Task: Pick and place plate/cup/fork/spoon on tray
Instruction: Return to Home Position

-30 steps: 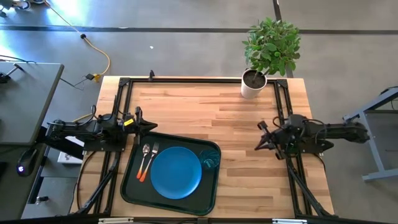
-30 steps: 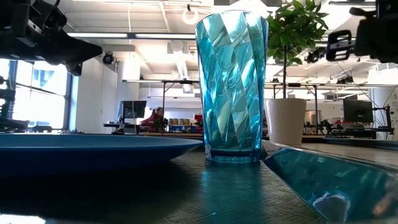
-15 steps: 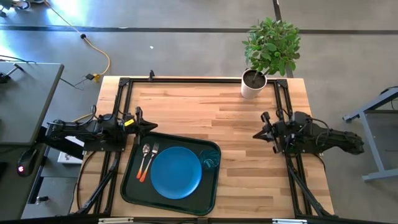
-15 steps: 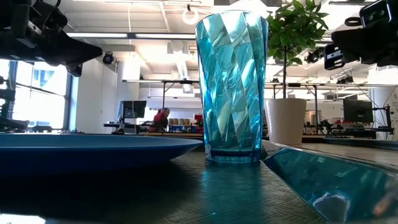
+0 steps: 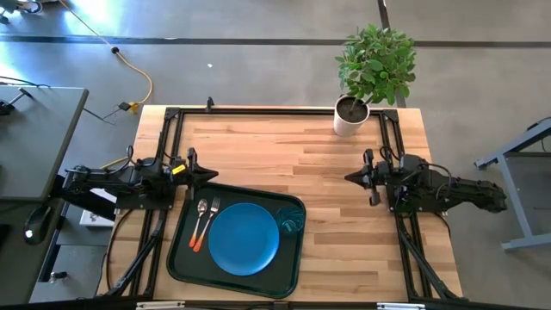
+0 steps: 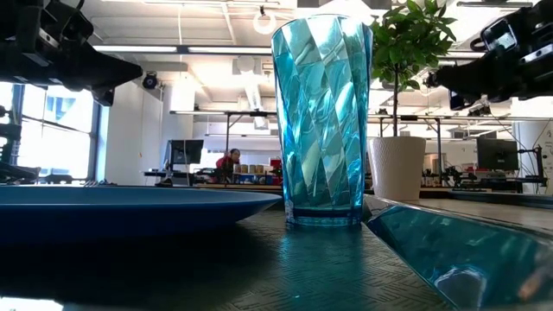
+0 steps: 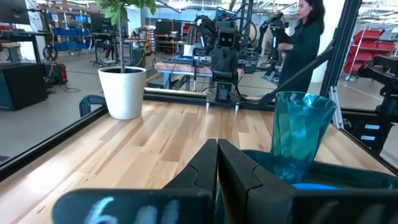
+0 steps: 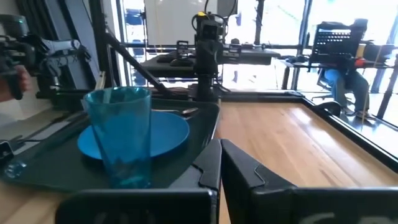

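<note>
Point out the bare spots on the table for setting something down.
Bare wood spans the table between the tray and the potted plant, and between tray and right gripper. The tray is crowded: plate, cup, fork, spoon.

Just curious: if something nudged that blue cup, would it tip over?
Probably easily: the cup is tall, narrower at its base than its rim. It looks like thin, empty plastic, so likely light. Its faceted sides may give a pincer some grip.
</note>
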